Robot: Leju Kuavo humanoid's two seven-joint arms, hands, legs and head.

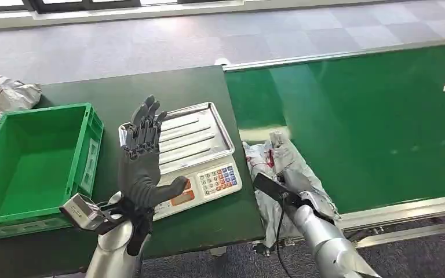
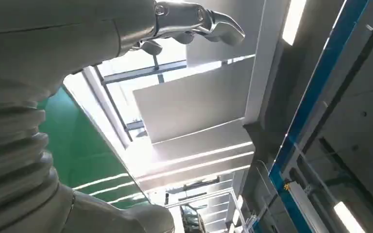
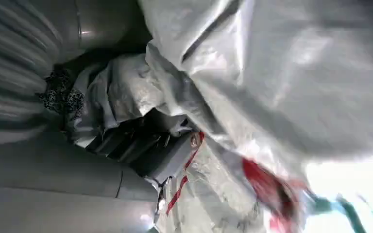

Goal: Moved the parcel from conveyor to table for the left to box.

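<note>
**Soft bag, thin grip at the belt's edge**

Fingers (image 3: 126, 141) of the right hand (image 1: 292, 188) are dug into the crumpled grey parcel (image 1: 269, 159), which lies at the near end of the conveyor (image 1: 371, 127), just beside the table (image 1: 208, 87). Slack plastic could slide out of that hold, or snag on the belt's rail while crossing. Left hand (image 1: 145, 156) hovers above the scale (image 1: 200, 150), fingers straight and held together, gripping nothing; it could block the drop. Green box (image 1: 35, 162) waits beyond.
</note>
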